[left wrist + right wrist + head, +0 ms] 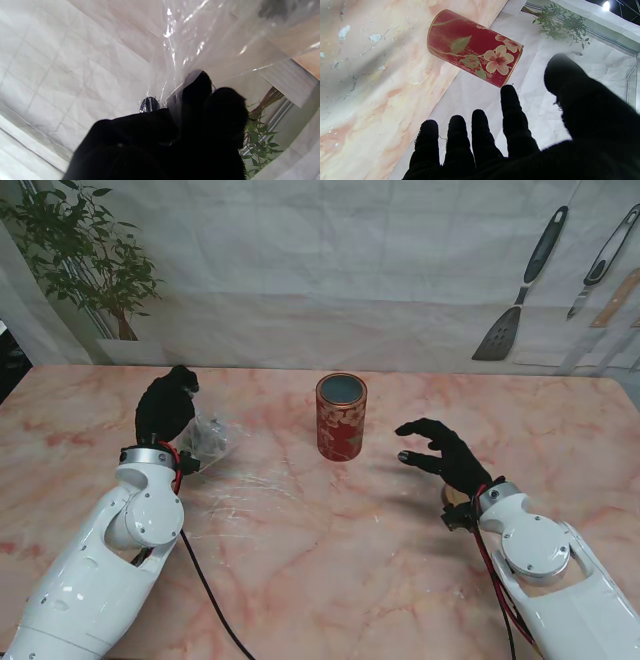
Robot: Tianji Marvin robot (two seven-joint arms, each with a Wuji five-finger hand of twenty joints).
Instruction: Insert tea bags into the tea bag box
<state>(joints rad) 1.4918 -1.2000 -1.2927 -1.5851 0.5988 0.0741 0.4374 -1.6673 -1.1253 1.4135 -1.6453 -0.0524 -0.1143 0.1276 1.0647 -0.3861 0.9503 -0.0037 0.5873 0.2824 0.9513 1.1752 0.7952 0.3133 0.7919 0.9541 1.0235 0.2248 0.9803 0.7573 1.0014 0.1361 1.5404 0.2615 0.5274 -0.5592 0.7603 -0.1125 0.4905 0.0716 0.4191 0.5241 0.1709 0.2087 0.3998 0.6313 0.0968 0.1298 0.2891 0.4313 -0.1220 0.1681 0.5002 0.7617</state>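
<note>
Stand view: left hand (pixel 166 408) at centre left grips a clear plastic bag (pixel 208 438); right hand (pixel 445 454), centre right, is spread and empty beside the red tin (pixel 341 417).

We find a pink marble table (pixel 320 580) with a red flowered tin (pixel 341 418) standing upright near its middle, lid off, mouth open to the camera. To the left of the tin, well apart from it, the left hand (pixel 165 408) is closed on a crumpled clear plastic bag (pixel 207 438); the bag's contents cannot be made out. The right hand (pixel 444 453) sits to the right of the tin, near it but not touching, its fingers (pixel 409 428) spread and pointing toward the tin, holding nothing. On the backdrop we note a plant (pixel 85 255) at far left and a spatula (pixel 520 290) with other utensils at far right.
</note>
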